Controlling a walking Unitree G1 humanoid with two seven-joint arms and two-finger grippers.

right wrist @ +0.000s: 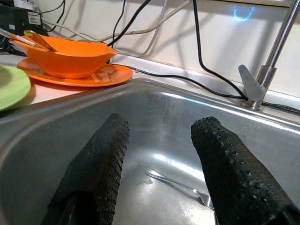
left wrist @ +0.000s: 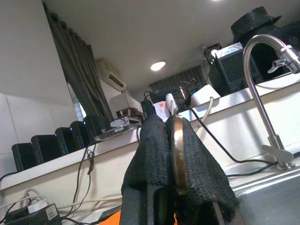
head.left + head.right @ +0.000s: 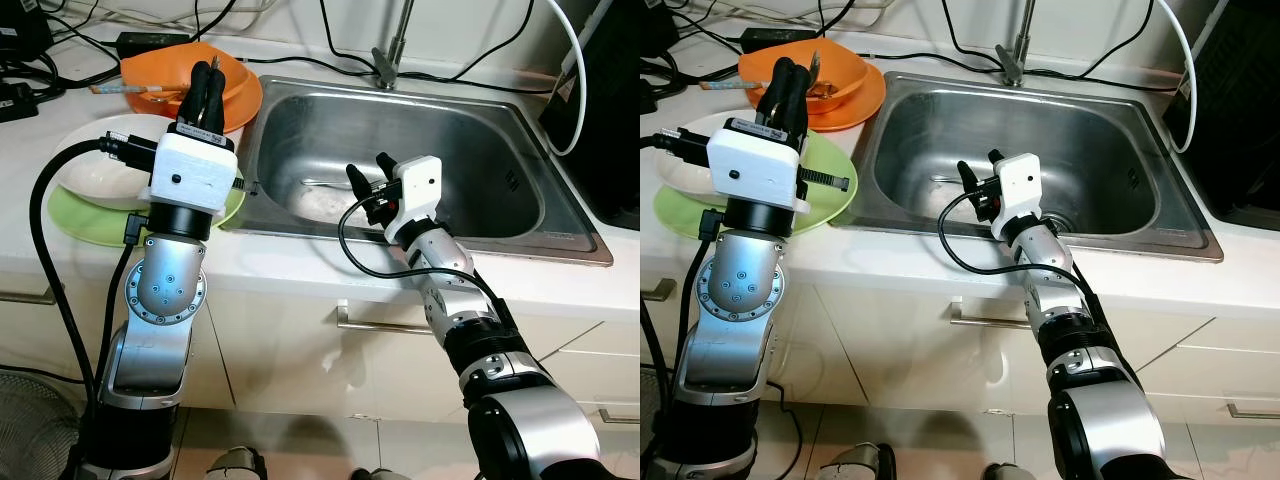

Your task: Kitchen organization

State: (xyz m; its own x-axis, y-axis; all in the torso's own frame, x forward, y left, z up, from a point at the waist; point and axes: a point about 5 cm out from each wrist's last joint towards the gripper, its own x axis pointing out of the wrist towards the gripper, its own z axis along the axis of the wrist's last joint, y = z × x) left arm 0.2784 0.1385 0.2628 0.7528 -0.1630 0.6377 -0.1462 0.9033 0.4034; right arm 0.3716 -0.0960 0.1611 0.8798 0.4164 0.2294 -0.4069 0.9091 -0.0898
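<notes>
Left gripper is raised above the counter, its two black fingers pressed together on a thin metal utensil whose brass-coloured edge shows between the pads in the left wrist view; what kind of utensil it is cannot be told. Just beyond its fingertips sits an orange bowl on an orange plate, and below its wrist lies a white bowl on a green plate.

Right gripper hangs over the near edge of the steel sink with its fingers spread apart and nothing between them. Ahead of those fingers, on the sink floor, lies a metal fork. Farther beyond it, at the back rim, stands the tap, with black cables trailing along the counter behind
</notes>
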